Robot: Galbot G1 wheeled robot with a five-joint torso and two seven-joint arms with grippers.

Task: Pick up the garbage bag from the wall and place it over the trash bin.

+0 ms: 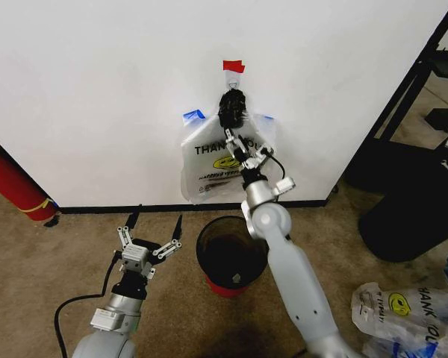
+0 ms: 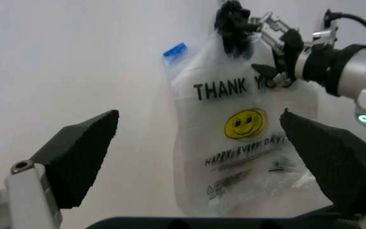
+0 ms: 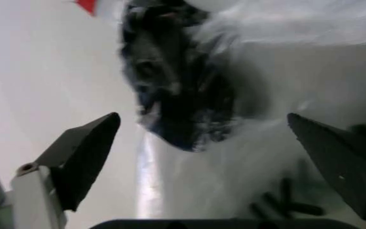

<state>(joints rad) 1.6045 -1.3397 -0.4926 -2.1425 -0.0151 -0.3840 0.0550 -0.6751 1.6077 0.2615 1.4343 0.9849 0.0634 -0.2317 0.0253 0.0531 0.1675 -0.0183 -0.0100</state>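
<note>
The right gripper (image 3: 202,157) sits closest to its wrist camera, its two dark fingers spread wide with nothing between them. Directly ahead of it, close but not yet grasped, is the black bundle at the top of the garbage bag (image 3: 266,157).

From the head view, the wall (image 1: 97,89) spans the scene beyond both arms. The garbage bag (image 1: 222,164) hangs flat against it, long axis vertical, with a black bundle at its top, on the hook (image 1: 232,107) just under a piece of red tape (image 1: 234,66). The right gripper (image 1: 243,149) is raised against the upper part of the bag, just below the hook, so the black bundle lies slightly above and ahead of it. This arm is much the nearer one.

The trash bin (image 1: 231,253) stands on the carpet below the bag, beside the right forearm. The left gripper (image 1: 149,235) waits low, beside the bin, fingers wide apart and empty, with the bag well above and ahead of it.
</note>
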